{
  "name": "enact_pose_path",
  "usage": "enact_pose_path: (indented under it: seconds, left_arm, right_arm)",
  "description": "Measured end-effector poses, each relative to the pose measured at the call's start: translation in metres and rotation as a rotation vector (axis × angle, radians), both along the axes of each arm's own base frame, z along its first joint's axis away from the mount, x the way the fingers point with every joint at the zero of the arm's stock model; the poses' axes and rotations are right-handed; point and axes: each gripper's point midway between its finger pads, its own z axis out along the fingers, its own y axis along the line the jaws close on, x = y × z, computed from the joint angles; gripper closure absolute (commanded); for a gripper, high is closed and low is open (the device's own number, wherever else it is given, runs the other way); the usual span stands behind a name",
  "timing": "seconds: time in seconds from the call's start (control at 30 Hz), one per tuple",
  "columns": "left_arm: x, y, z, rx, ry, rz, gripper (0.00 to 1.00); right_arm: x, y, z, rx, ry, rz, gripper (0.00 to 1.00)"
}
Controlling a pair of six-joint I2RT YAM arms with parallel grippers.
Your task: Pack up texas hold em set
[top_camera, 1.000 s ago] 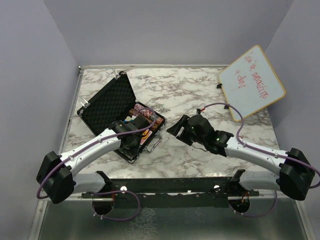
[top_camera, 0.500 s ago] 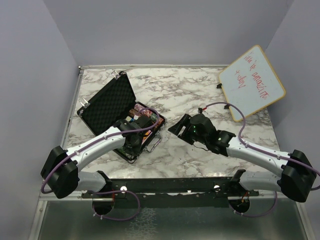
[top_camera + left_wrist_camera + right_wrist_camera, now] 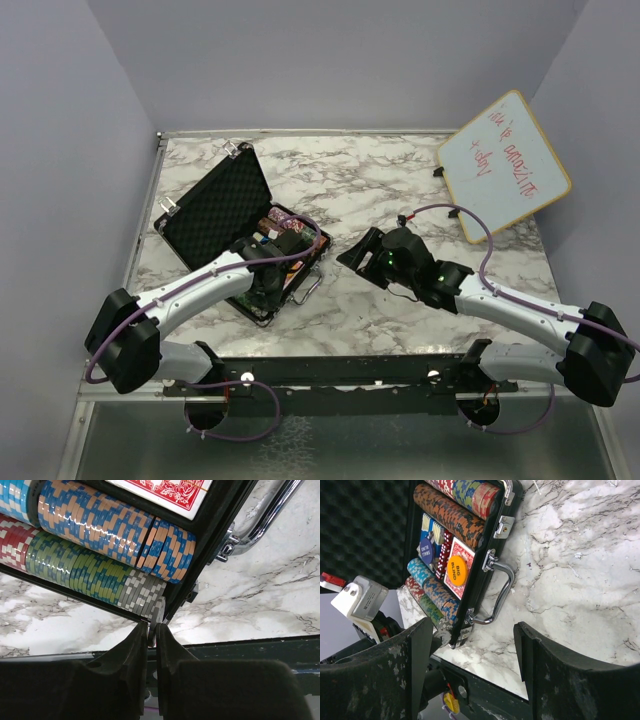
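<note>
Orange button (image 3: 456,570) reads "BIG BLIND" (atop red deck (image 3: 468,551)).

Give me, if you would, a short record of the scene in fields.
case: open on the table, foam-lined lid up
chips: rows lying in the case
red deck: in the case, orange button on it
left gripper: fingers almost together, tips at the case's near corner by the grey chips
right gripper: open, empty, beside the case's handle
whiteboard: tilted at the back right
</note>
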Motion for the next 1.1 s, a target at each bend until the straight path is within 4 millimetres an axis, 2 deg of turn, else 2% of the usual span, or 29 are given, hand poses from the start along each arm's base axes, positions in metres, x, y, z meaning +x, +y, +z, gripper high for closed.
enact_pose_path:
  seconds: [0.53, 0.67, 0.8, 1.0, 1.1]
  left_arm:
    - [-0.002, 0.002, 0.0, 0.021, 0.0, -0.036, 0.74]
    - [-0.003, 0.001, 0.0, 0.021, 0.0, -0.042, 0.68]
    - [-0.003, 0.001, 0.0, 0.021, 0.0, -0.045, 0.55]
    - [-0.002, 0.0, 0.006, 0.002, -0.021, -0.046, 0.5]
    - [0.001, -0.002, 0.014, -0.023, -0.05, -0.045, 0.5]
  right_arm:
    - [0.001, -0.001, 0.0, -0.005, -0.004, 0.003, 0.28]
    - [0.0, -0.001, 0.0, -0.005, -0.004, 0.003, 0.28]
    - [0.001, -0.001, -0.001, -0.006, -0.004, 0.001, 0.28]
    - [0.0, -0.001, -0.002, -0.016, -0.013, 0.024, 0.28]
    - [-0.003, 0.004, -0.001, -0.013, -0.028, 0.074, 0.37]
